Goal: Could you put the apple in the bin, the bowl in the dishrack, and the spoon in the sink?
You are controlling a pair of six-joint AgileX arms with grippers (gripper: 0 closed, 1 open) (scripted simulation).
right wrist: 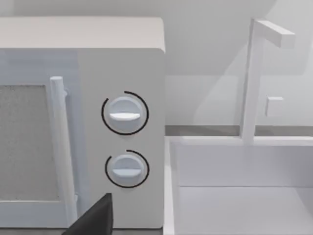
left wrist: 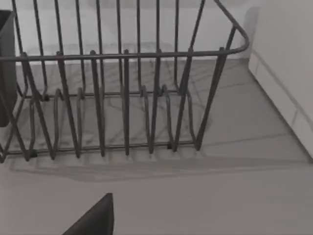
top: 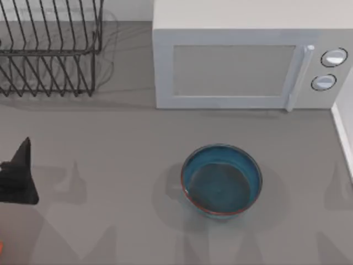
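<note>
Grey table, bearing a black wire dishrack at far left, a white microwave at far right, and a teal bowl nearer, right of centre, well apart from both.

Light is even and soft across the grey table, bright without glare. The bowl sits in a faint round shadow spreading to its left, and broad pale arm shadows streak the table's near edge. The dishrack throws thin crossed line shadows onto the table beneath and beside it, plain in the left wrist view. The microwave front is flatly lit, with only a narrow shadow under it. Edges look slightly soft throughout.
</note>
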